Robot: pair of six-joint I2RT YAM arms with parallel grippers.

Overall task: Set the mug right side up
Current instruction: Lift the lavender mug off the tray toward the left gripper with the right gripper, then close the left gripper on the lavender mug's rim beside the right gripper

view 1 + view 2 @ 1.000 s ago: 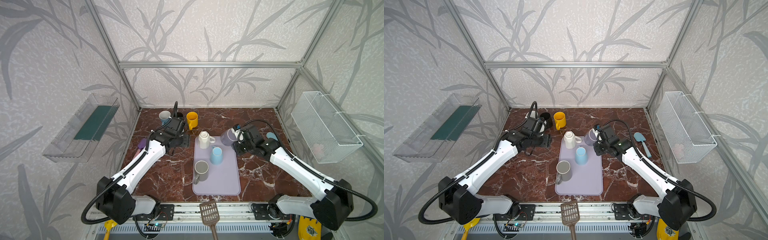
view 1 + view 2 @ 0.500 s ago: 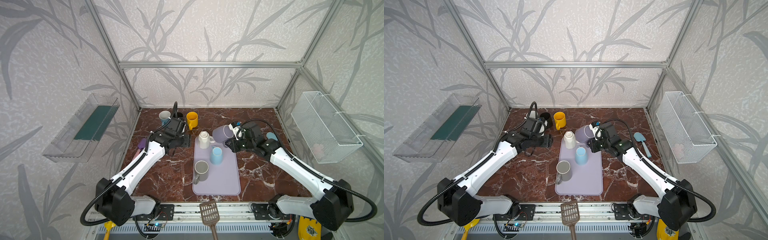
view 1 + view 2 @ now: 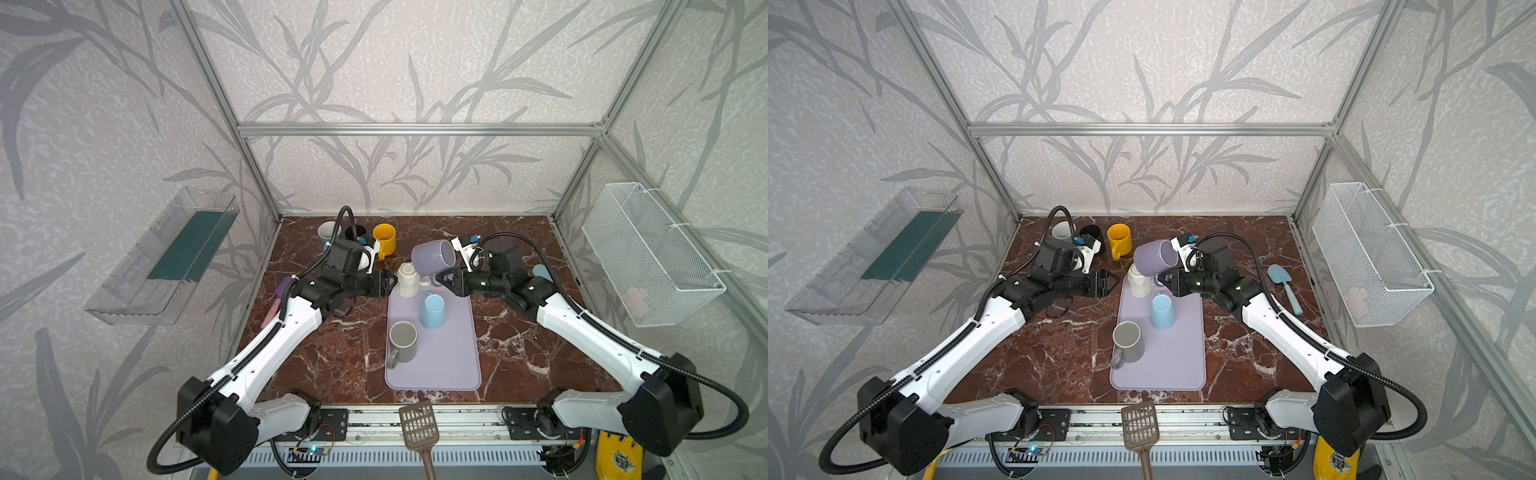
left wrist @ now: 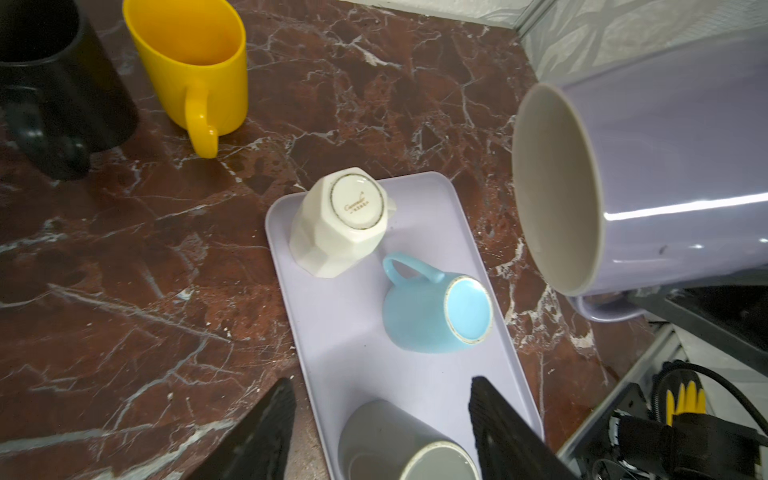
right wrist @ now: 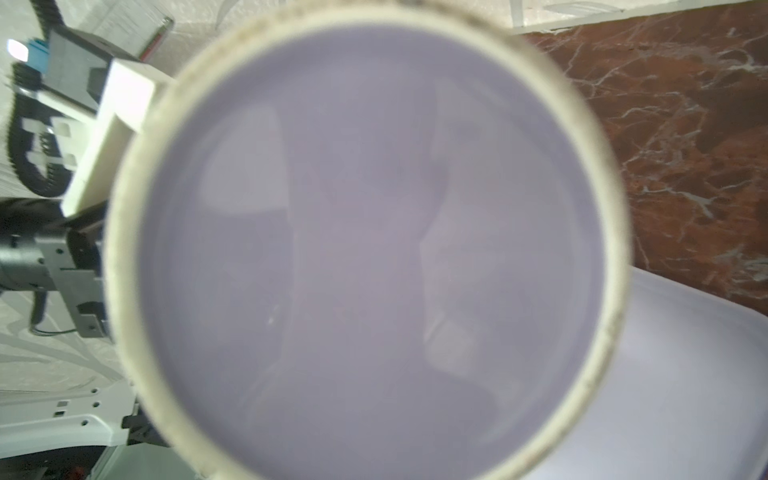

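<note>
A lavender mug (image 3: pixel 432 257) (image 3: pixel 1154 257) hangs tipped on its side above the far end of the mat, in both top views. Its mouth (image 4: pixel 557 195) faces my left arm. My right gripper (image 3: pixel 441 283) (image 3: pixel 1165 283) is shut on the mug's handle (image 4: pixel 602 311), under the body. In the right wrist view the mug's base (image 5: pixel 374 249) fills the picture and hides the jaws. My left gripper (image 3: pixel 392 283) (image 4: pixel 380 399) stands open and empty at the mat's far left corner, a little apart from the mug.
On the lilac mat (image 3: pixel 451 365) a white mug (image 3: pixel 407 279) and a blue mug (image 3: pixel 432 311) stand upside down, and a grey mug (image 3: pixel 402 340) stands upside down too. Yellow (image 3: pixel 384 240), black (image 4: pixel 45 83) and pale (image 3: pixel 327 232) mugs stand at the back left. A blue scoop (image 3: pixel 1283 282) lies right.
My right gripper has lifted the lavender mug higher and carried it leftward over the mat's far end. The left arm has moved a little toward the mug.
</note>
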